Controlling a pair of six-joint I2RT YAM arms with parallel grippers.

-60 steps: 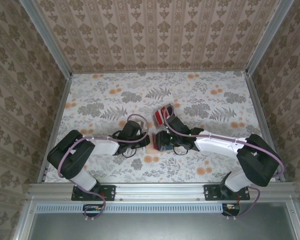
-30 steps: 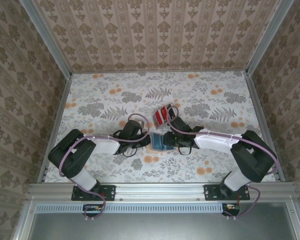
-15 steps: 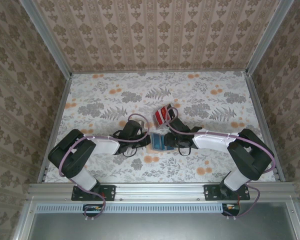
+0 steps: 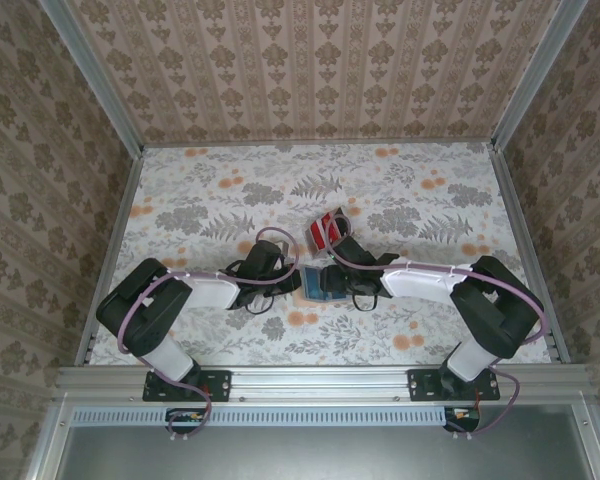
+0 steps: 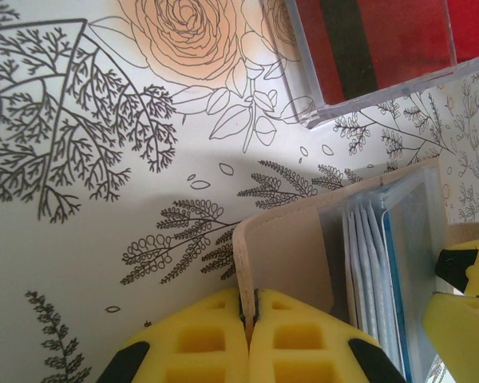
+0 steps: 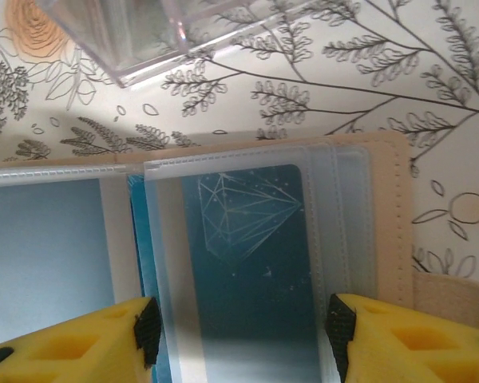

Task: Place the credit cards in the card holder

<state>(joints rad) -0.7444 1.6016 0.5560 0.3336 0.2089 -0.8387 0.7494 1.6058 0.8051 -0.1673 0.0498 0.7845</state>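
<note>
The tan card holder (image 4: 318, 283) lies open on the floral table between my two grippers, its bluish clear sleeves (image 5: 383, 263) facing up. My left gripper (image 5: 250, 307) is shut on the edge of the holder's upright tan cover (image 5: 291, 247). My right gripper (image 6: 243, 331) is open over a sleeve, and that sleeve has a blue card with a diamond drawing (image 6: 251, 239) inside it. Its jaws stand apart on either side of the card. The red credit cards (image 4: 326, 228) sit in a clear case (image 5: 367, 40) just beyond the holder.
The clear case's corner (image 6: 136, 32) lies close behind the holder. The holder's tan strap (image 6: 455, 291) sticks out on the right. Patterned walls (image 4: 70, 150) enclose the table on three sides, with a metal rail (image 4: 320, 380) along the near edge.
My right gripper's jaws have spread wider over the open holder, and the right arm has shifted slightly. The left gripper has kept its hold and has not moved.
</note>
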